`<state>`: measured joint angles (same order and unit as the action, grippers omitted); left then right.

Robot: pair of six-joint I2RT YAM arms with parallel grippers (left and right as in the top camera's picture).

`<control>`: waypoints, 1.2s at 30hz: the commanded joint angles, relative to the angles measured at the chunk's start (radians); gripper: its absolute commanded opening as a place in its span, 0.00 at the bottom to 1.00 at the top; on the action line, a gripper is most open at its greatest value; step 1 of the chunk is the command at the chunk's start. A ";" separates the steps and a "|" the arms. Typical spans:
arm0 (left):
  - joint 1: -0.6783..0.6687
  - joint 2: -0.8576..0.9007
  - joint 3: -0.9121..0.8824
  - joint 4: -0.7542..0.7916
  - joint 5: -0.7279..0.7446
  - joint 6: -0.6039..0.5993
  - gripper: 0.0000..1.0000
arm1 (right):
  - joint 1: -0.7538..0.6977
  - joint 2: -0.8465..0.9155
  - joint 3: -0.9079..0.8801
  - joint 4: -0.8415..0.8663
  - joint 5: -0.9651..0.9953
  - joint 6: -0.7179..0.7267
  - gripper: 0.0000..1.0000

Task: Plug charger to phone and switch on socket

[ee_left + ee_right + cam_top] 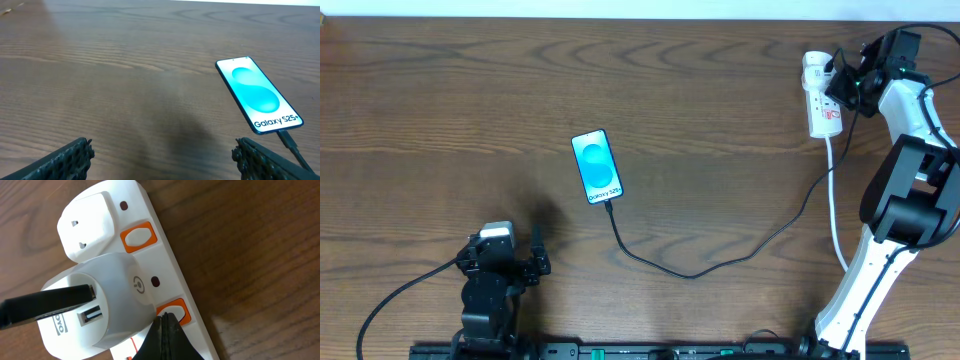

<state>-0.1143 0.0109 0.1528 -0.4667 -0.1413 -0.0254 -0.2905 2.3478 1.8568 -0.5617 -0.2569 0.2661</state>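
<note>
The phone point(597, 166) lies face up mid-table, its cyan screen reading "Galaxy S25+" point(260, 95). The charger's thin black cable point(720, 262) runs from the phone's near end point(289, 141) across the wood to the white socket strip point(822, 95) at the back right. A white adapter point(95, 305) sits in the strip with the black connector point(47, 305) in its USB port. My right gripper point(165, 321) is shut, its tips pressed on an orange-framed switch point(175, 311). My left gripper point(162, 157) stands open over bare wood, below and left of the phone.
The strip's other outlet sits empty beside another orange-framed switch point(138, 236). The strip's white cord point(835, 215) runs toward the front edge past the right arm's base point(865, 290). Dark wood table point(440, 100) spreads to the left.
</note>
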 commanded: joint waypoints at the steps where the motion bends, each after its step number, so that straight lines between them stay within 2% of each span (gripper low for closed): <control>1: -0.005 -0.008 -0.020 0.002 -0.013 -0.001 0.94 | 0.047 -0.023 -0.005 0.011 -0.115 -0.020 0.01; 28: -0.005 -0.008 -0.020 0.002 -0.013 -0.001 0.93 | -0.005 -0.130 -0.005 0.032 -0.107 0.000 0.01; 36: -0.005 -0.008 -0.020 0.002 -0.013 -0.001 0.94 | -0.002 -0.120 -0.006 0.010 -0.019 -0.001 0.01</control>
<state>-0.1143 0.0109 0.1528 -0.4667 -0.1413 -0.0254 -0.2970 2.2337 1.8389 -0.5461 -0.3134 0.2672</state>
